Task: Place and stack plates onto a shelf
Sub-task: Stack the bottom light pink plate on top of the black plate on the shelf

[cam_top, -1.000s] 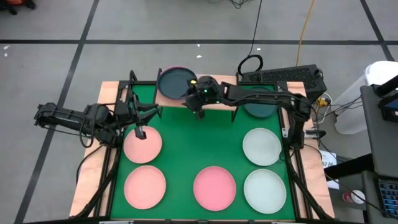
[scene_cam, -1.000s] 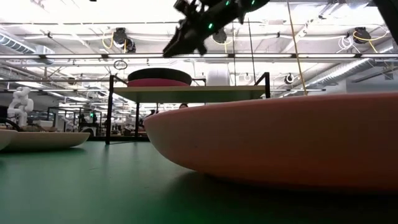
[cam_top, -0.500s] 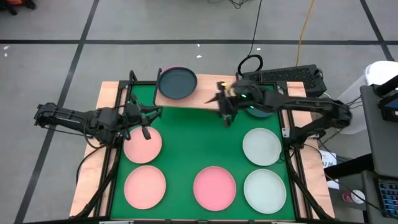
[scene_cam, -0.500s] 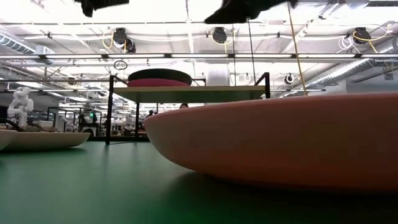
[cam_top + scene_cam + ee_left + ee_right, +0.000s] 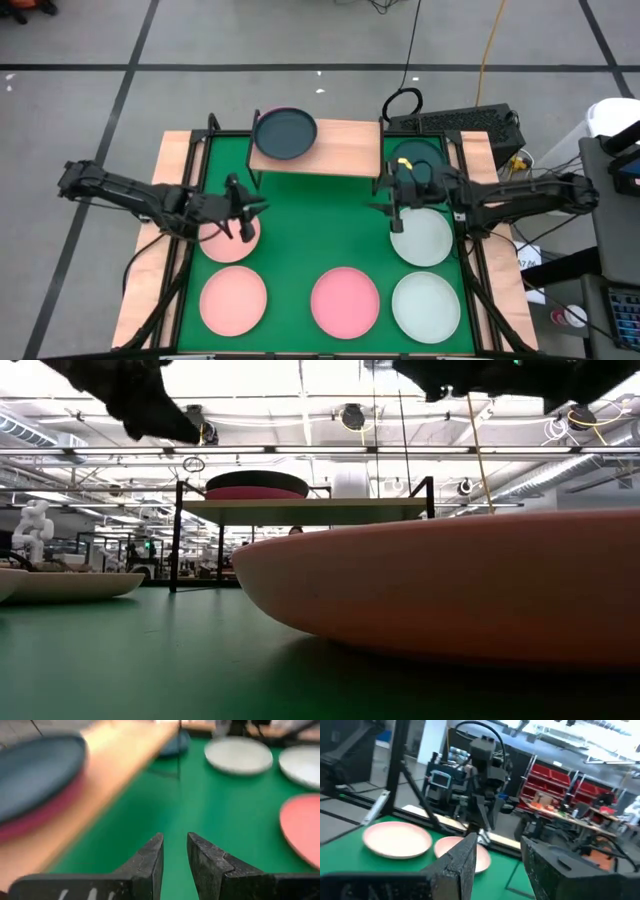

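The light-wood shelf stands at the table's far side. On its left end a dark teal plate lies on a pink plate. My left gripper hovers open by a narrow gap over the right edge of a salmon plate. My right gripper hangs open above the table just left of a mint-white plate. Another dark teal plate lies on the table behind the right arm, partly hidden by it.
Along the near side lie a salmon plate, a hot pink plate that fills the low view, and a second mint-white plate. The shelf's right half is bare. Green table shows between the two grippers.
My right gripper has left the stack on the shelf and swung toward the table's right and near edge, ending beside the mint-white plate. My left gripper has come down over the salmon plate. No plate has moved.
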Motion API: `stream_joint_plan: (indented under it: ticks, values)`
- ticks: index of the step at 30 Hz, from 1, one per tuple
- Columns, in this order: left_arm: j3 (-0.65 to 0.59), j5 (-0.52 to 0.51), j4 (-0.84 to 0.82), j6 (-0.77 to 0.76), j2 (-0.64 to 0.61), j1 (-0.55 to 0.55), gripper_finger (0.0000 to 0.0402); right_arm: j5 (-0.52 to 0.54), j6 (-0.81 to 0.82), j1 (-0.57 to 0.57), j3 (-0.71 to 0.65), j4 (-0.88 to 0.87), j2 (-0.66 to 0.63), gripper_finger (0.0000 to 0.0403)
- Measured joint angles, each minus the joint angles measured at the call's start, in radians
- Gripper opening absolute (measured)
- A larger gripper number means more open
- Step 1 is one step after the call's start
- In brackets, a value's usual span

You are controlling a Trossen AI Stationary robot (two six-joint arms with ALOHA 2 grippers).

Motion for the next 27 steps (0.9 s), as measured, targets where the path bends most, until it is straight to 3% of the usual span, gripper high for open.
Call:
stream_joint_plan:
  ticks: [11,27]
  values:
    - [0.144,0.237,-0.379,-0.378,0.224,-0.087,0.0093,0.001,0.049,0.072,-0.059,-0.006,-0.027,0.0135]
    - [0.214,0.542,-0.387,-0.52,0.49,-0.304,0.0092,0.001,0.049,0.109,-0.059,-0.069,-0.027,0.0135]
